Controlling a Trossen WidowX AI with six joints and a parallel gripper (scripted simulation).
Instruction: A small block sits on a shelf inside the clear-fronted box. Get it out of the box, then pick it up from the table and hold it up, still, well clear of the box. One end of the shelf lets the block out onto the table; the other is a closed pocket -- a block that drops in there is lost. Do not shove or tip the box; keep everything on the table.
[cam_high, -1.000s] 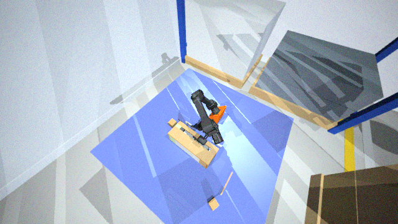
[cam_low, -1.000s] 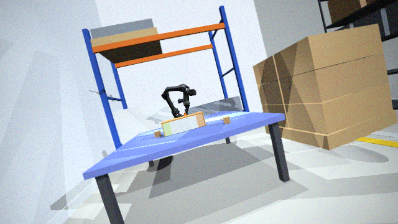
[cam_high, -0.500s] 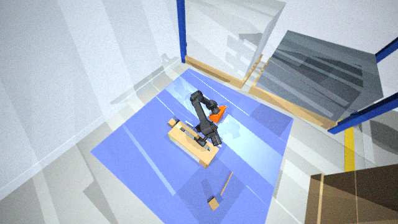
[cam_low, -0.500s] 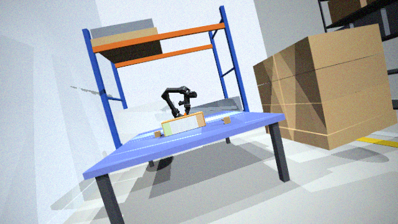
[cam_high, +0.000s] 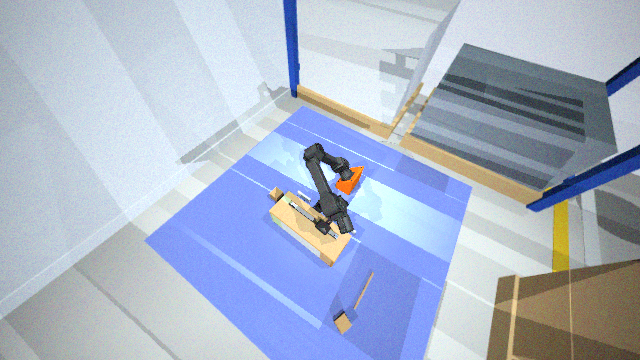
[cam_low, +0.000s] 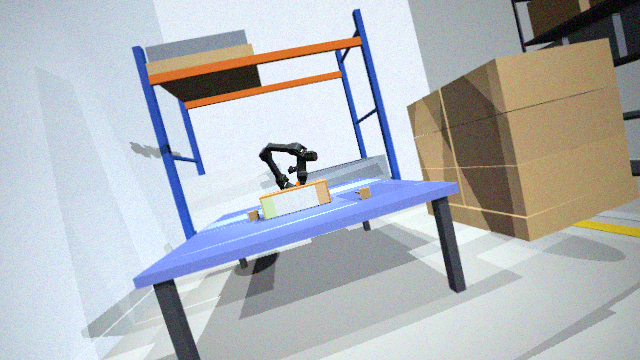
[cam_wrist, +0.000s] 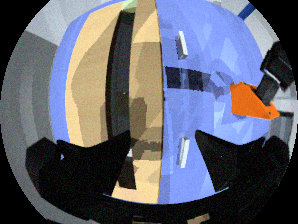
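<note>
The wooden box (cam_high: 332, 249) (cam_low: 323, 192) (cam_wrist: 87, 75) stands on the blue table, with a long narrow slot (cam_high: 302, 211) (cam_wrist: 118, 75) in its top. Its clear front shows pale in the exterior view, with a green panel (cam_low: 268, 207) at the left end. I cannot make out the small block on the shelf in any view. My gripper (cam_high: 321, 217) (cam_wrist: 164, 134) is open and empty, low over the box. In the wrist view one finger is over the slot and the other is beyond the box's back edge, over the table. I cannot tell whether the finger enters the slot.
A wooden cube (cam_high: 276, 194) (cam_low: 253, 215) lies by the box's left end. Another cube (cam_high: 342, 323) (cam_low: 364, 192) and a thin stick (cam_high: 364, 291) lie off its right end. Two small white bars (cam_wrist: 182, 45) (cam_wrist: 184, 152) are behind the box, near the orange arm base (cam_high: 350, 181) (cam_wrist: 250, 102).
</note>
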